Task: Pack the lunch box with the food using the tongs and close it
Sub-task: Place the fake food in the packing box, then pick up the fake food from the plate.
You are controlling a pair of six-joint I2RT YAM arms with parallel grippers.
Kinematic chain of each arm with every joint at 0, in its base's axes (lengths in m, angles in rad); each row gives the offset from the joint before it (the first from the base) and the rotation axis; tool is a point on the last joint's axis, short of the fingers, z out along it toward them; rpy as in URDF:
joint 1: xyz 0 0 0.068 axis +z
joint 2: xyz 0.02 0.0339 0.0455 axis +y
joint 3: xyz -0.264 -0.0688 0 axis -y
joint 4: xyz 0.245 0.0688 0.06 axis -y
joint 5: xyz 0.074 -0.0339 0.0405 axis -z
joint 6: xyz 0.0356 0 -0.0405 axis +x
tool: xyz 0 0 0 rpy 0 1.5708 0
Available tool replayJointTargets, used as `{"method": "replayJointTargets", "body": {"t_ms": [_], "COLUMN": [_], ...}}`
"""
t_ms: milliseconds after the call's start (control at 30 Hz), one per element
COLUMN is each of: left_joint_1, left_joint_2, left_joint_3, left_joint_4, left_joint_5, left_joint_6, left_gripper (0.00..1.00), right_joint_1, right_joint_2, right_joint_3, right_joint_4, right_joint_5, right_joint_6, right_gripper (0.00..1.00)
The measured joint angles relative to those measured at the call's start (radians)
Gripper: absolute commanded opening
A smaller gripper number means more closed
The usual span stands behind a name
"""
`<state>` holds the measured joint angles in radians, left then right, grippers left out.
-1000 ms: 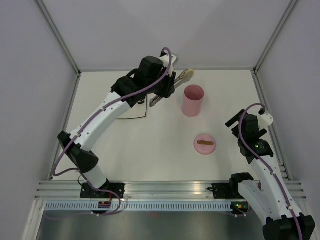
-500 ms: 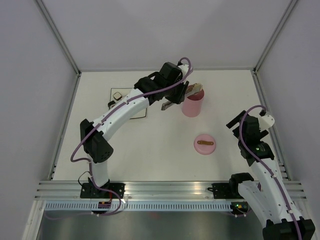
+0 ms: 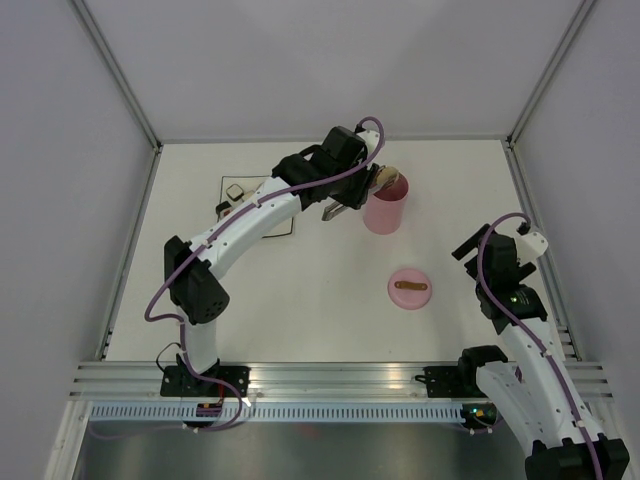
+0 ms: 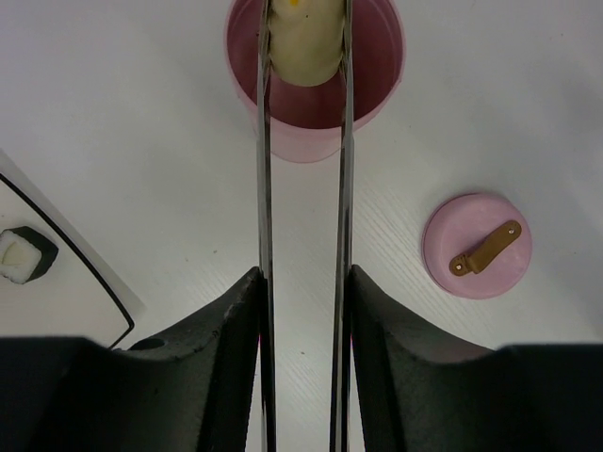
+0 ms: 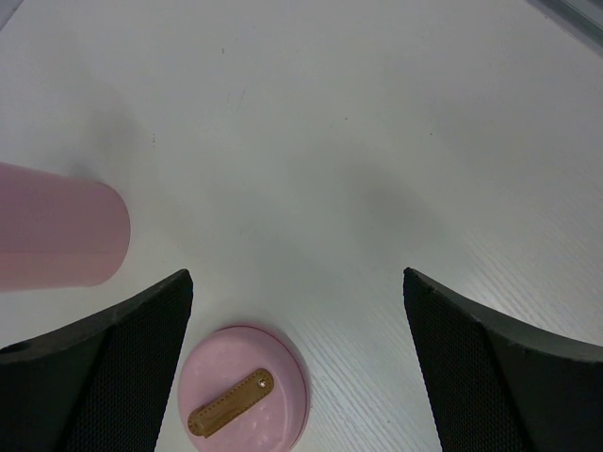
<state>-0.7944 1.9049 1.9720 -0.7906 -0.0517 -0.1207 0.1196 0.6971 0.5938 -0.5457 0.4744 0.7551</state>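
From the overhead camera, I see the left arm stretched across the table so that the left gripper (image 3: 367, 186) carries the tongs (image 3: 332, 208) to the open mouth of the pink lunch box (image 3: 385, 215). A pale beige ball (image 3: 388, 178) sits at the tong tips, over the rim. The lid (image 3: 410, 289) lies flat, handle up, apart from the box, which leaves the opening free for loading. The white plate (image 3: 275, 232) lies left of the box, partly hidden by the arm, with a dark-edged cube (image 3: 234, 190) showing.

On the left wrist camera, the two fingers (image 4: 231, 315) bear on the outer faces of the tong arms and squeeze them inward. The tips pinch the ball above the box interior. I judge this to be the drop position: relaxing the squeeze should let the ball fall inside.

On the right wrist camera, the right gripper (image 5: 294, 282) stands spread wide and empty near the lid, presumably parked to fit it once packing ends.
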Motion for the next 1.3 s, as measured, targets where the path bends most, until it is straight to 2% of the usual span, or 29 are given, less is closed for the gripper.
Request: {"method": "replayJointTargets", "body": {"t_ms": [67,300,500,833,1033,1167,1300], "left_joint_1": [0.000,0.000,0.000,0.000,0.004,0.042,0.137], "left_joint_2": [0.000,0.000,0.000,0.000,-0.004,-0.039,-0.129], "left_joint_3": [0.000,0.000,0.000,0.000,0.000,-0.009,-0.057], "left_joint_4": [-0.001,-0.002,-0.002,-0.002,-0.002,-0.011,-0.016], "left_joint_5": [-0.003,-0.002,0.003,0.003,-0.054,-0.060,-0.060], "left_joint_6": [0.004,0.008,0.008,0.009,0.008,0.001,-0.016], "left_gripper": [0.52,0.56,0.63,0.62,0.62,0.62,0.62], "right_joint_1": [0.000,0.000,0.000,0.000,0.000,0.000,0.000], "right_joint_2": [0.005,0.012,0.013,0.018,0.017,0.016,0.010], "right_joint_3": [0.000,-0.001,-0.010,-0.016,-0.017,-0.018,-0.018], "right_joint_4": [0.000,0.000,0.006,0.007,0.007,0.007,0.008], "right_joint_5": [0.000,-0.001,-0.002,-0.003,-0.006,-0.007,-0.010], "right_joint_6": [0.000,0.000,0.000,0.000,0.000,0.000,0.000], "right_gripper": [0.98,0.98,0.98,0.98,0.98,0.98,0.98]}}
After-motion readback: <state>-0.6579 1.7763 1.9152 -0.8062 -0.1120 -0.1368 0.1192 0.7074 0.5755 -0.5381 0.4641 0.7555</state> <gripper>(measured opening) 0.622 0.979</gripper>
